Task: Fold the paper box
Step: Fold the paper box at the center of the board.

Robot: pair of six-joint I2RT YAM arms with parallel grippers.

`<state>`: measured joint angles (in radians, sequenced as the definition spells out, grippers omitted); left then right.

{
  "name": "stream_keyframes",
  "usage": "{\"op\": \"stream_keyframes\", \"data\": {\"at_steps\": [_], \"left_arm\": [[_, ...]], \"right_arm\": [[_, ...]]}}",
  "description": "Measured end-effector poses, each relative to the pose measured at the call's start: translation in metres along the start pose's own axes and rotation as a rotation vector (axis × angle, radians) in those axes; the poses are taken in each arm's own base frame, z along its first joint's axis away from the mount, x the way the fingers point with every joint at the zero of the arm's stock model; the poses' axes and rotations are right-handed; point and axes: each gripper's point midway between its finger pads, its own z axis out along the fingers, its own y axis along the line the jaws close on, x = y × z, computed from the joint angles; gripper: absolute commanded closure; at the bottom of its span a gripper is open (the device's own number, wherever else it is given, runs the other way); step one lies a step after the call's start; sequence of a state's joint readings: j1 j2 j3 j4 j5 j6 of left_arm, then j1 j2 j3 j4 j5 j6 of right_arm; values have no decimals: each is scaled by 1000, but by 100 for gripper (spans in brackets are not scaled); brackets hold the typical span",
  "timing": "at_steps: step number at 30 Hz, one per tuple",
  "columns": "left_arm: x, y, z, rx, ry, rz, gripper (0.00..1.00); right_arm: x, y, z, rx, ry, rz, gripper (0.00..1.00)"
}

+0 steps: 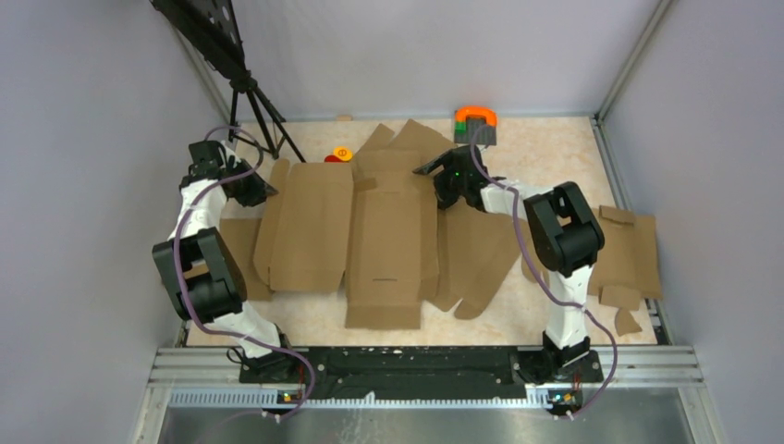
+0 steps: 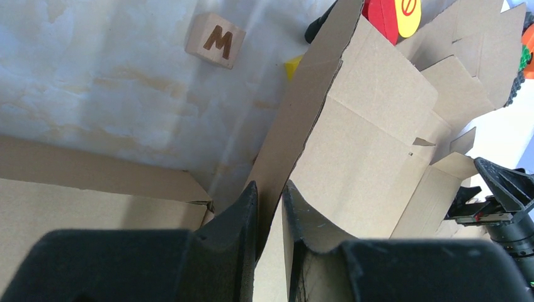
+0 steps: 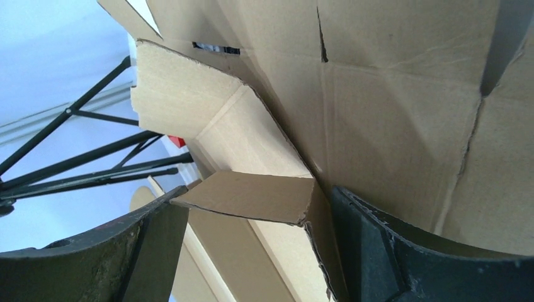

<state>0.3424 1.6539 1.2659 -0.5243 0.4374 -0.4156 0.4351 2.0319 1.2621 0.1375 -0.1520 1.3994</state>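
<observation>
Where the middle of the beige table (image 1: 545, 148) is covered, the brown corrugated cardboard die-cut paper box (image 1: 370, 231) is spread, mostly flat. Its raised left side flap stands loose between the nearly closed fingers of the left end effector (image 2: 269, 195), toward the far left corner. At the sheet's far right part, a small tab is straddled, unclamped, by the widely parted right end effector (image 3: 258, 201).

Black-and-white arms (image 1: 199, 277), looping grey-purple cables (image 1: 610, 347), black left claw (image 2: 269, 192).
</observation>
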Motion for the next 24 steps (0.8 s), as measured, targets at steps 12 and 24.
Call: {"op": "stream_keyframes", "data": {"at_steps": [12,24], "left_arm": [[2,-4,1,7,6,5,79],[34,-29,-30,90,3,-11,82]], "right_arm": [[-12,23,-6,50,-43,-194,19],[29,-19,-41,197,12,-488,20]]}}
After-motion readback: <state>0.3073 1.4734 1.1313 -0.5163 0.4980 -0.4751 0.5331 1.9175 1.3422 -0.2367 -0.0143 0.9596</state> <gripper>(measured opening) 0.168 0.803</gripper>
